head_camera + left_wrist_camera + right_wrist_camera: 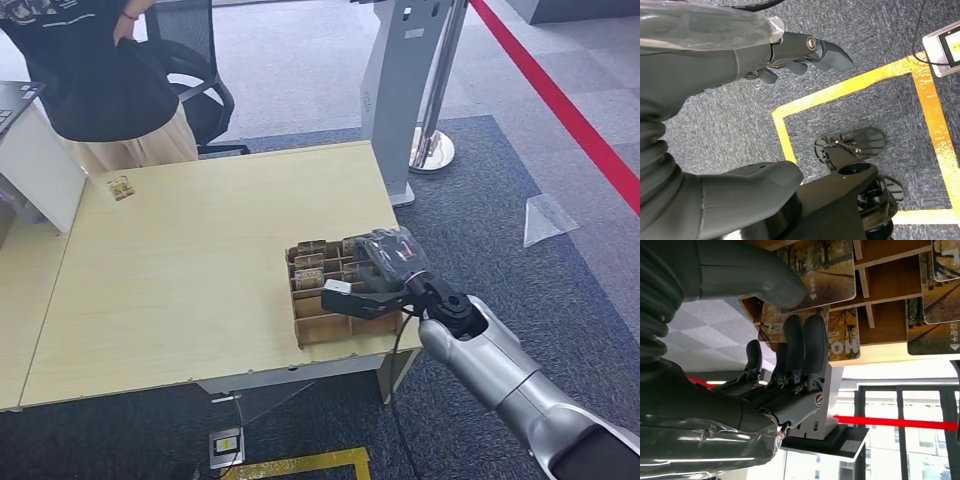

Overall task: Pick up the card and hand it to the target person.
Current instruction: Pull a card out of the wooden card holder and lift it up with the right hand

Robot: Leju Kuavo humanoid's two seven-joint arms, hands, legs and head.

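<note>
A cardboard box [324, 325] with slots of picture cards [309, 262] stands at the table's front right corner. My right hand [381, 275] reaches in over it. In the right wrist view the thick thumb [753, 275] lies across a card [828, 275] printed with autumn trees, and the dark fingers [804, 345] curl up just beside its edge. I cannot tell whether the card is pinched between them. My left hand [753, 55] hangs over the carpet, fingers apart and holding nothing. The person [98, 70] in a dark top stands beyond the far left corner.
A single card [121, 187] lies on the wooden table [196, 260] near the person. A white box [38, 165] sits at the left edge. An office chair [196, 70], a grey kiosk stand [392, 90] and a stanchion base [432, 150] stand behind.
</note>
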